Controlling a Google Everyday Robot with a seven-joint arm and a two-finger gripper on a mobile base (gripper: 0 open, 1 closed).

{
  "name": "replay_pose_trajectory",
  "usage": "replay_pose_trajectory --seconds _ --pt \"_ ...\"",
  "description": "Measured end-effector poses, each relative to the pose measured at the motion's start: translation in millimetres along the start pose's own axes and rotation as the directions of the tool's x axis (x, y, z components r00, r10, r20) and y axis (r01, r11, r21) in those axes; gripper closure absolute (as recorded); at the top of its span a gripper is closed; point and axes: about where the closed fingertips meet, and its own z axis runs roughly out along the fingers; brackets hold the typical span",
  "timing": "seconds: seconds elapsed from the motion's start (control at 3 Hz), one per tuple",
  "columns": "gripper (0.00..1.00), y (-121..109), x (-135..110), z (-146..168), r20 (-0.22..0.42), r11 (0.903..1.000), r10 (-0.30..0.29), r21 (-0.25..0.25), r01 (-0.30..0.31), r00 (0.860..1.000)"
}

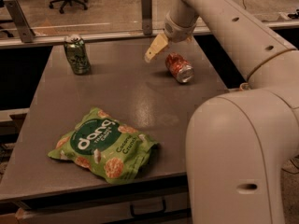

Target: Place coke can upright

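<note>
The coke can (179, 67) is red with silver rims. It lies on its side at the back right of the grey table (117, 97), with one silver end facing the front right. My gripper (156, 48) hangs just above the table at the back. It is a little to the left of the can and slightly behind it, and does not touch it. It holds nothing that I can see.
A green drink can (77, 54) stands upright at the back left. A green snack bag (103, 144) lies at the front left. My arm's large white body (238, 153) fills the right foreground. A rail with posts (146, 12) runs behind the table.
</note>
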Motion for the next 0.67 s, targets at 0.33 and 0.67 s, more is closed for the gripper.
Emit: replay_pose_trajectory --seconds 0.33,0.67 --pt "0.0 -13.3 18.6 11.6 -0.067 0.9994 0.033 0.016 -0.032 0.997" --pt "0.0 -22.6 38.1 12.4 -0.125 0.999 0.039 0.026 -0.036 0.991"
